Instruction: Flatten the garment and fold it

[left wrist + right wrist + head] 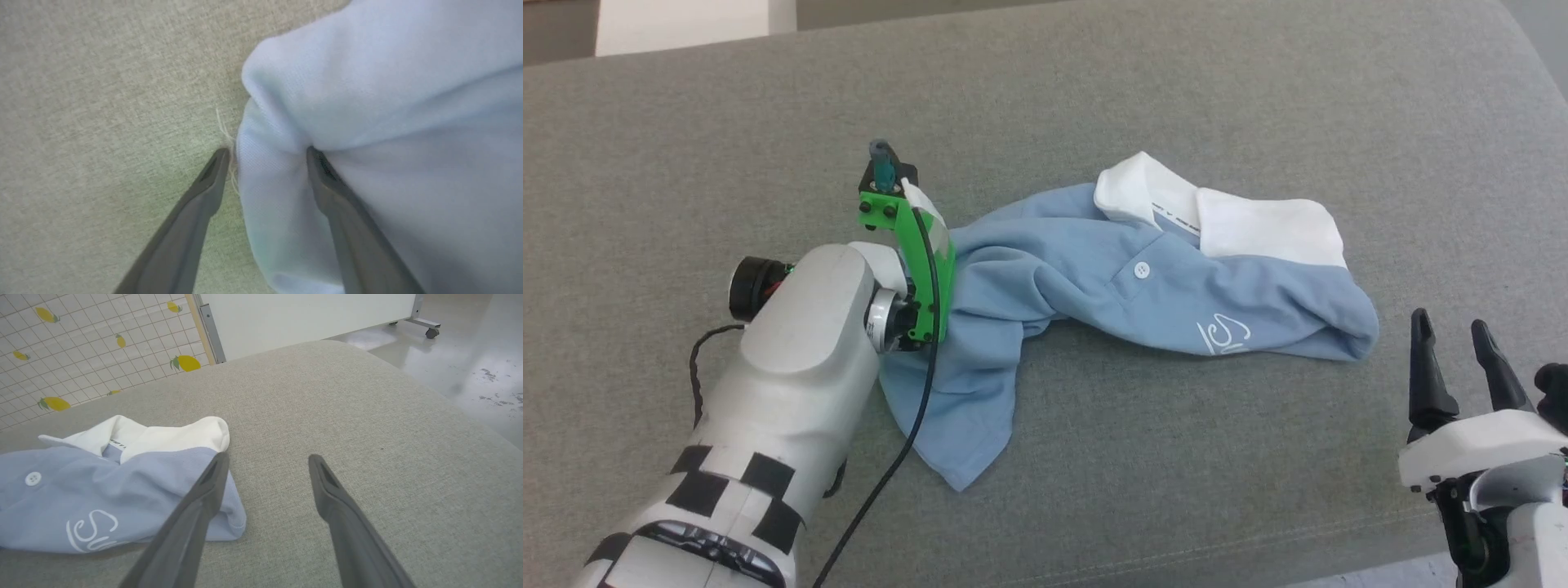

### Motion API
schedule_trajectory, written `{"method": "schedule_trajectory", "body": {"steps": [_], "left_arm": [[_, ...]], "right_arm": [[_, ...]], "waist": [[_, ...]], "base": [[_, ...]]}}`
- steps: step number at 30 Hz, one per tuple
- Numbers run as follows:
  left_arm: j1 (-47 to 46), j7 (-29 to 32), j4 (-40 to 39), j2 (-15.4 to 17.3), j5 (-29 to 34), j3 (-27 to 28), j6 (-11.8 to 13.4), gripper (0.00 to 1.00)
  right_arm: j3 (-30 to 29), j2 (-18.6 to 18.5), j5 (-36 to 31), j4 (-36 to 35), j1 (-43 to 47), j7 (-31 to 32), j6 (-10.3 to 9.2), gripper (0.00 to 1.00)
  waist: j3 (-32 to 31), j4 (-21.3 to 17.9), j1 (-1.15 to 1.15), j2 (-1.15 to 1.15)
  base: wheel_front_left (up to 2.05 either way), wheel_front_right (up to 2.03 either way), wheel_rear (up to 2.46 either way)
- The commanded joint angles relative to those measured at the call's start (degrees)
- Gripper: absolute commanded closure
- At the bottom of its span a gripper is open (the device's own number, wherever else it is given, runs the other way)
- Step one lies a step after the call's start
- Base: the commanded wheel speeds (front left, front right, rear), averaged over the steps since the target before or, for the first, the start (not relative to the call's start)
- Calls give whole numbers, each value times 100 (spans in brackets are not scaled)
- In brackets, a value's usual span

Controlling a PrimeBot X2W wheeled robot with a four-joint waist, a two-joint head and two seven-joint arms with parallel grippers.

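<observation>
The garment [1094, 269] is a light blue polo shirt lying crumpled and twisted on the grey cushion [1176, 82]. Its white collar [1241, 224] is at the far side, and a button and the white script logo [1223, 336] face up. My left wrist with its green mount [915, 269] points down at the shirt's left edge and hides the fingers. In the left wrist view my left gripper [266, 151] is open and straddles a fold of the garment [367, 102]. One finger is on the cushion, the other on the cloth. My right gripper [1450, 322] is open and empty, just right of the shirt [102, 490].
The cushion's front edge runs along the lower right [1339, 563]. A black cable [907, 441] hangs beside my left forearm. Beyond the cushion are a shiny floor [470, 355], a white panel on casters [306, 314] and a lemon-patterned tiled sheet [81, 343].
</observation>
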Motion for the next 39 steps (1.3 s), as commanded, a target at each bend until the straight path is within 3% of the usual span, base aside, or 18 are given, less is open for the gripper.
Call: {"method": "schedule_trajectory", "body": {"steps": [1, 2, 6, 10, 17, 24, 28, 33, 34, 35, 39], "left_arm": [[217, -40, 92, -129, -98, -14, -59, 93], [255, -89, 88, -163, -144, 9, -68, 100], [293, -628, -85, -274, -437, 299, -60, 100], [209, -1540, -464, -306, -825, 824, -74, 100], [444, -2686, -1324, 175, -1230, 1687, 47, 100], [1993, -2677, -2293, 662, -1574, 2298, 575, 100], [3169, -2495, -2573, 556, -1849, 2453, 840, 100], [4032, -2509, -2774, 313, -2088, 2556, 999, 100], [4117, -2593, -2865, 258, -2160, 2622, 978, 73], [4171, -2677, -2954, 229, -2204, 2675, 949, 0], [4365, -3510, -3609, 322, -2064, 2890, 675, 0]], "right_arm": [[-9, 1, 9, 16, -116, -43, -9, 0], [-13, 1, -9, 20, -117, -48, -9, 0], [-3, 1, -76, 32, -101, -19, -9, 0], [-16, 1, -148, 39, -46, 35, -9, 0], [14, 2, -252, -13, 106, 180, -9, 0], [61, 2, -220, -45, 302, 253, -9, 0], [134, 2, -184, -46, 309, 265, -9, 0], [227, 2, -147, -4, 279, 247, -9, 0], [240, 2, -141, 12, 280, 244, -9, 0], [249, 2, -138, 27, 283, 240, -9, 0], [263, 2, -131, 67, 314, 224, -9, 0]], "waist": [[40, 32, 0, -1], [25, 76, 0, -1], [-99, 303, 0, -1], [-327, 591, 0, -1], [-795, 1044, 0, -1], [-1013, 1330, 0, -1], [-994, 1370, 0, -1], [-997, 1321, 0, -1], [-1011, 1308, 0, -1], [-1028, 1295, 0, -1], [-1085, 1229, 0, -1]], "base": [[0, 0, 0], [0, 0, 0], [0, 0, 0], [0, 0, 0], [0, 0, 0], [0, 0, 0], [0, 0, 0], [0, 0, 0], [0, 0, 0], [0, 0, 0], [0, 0, 0]]}}
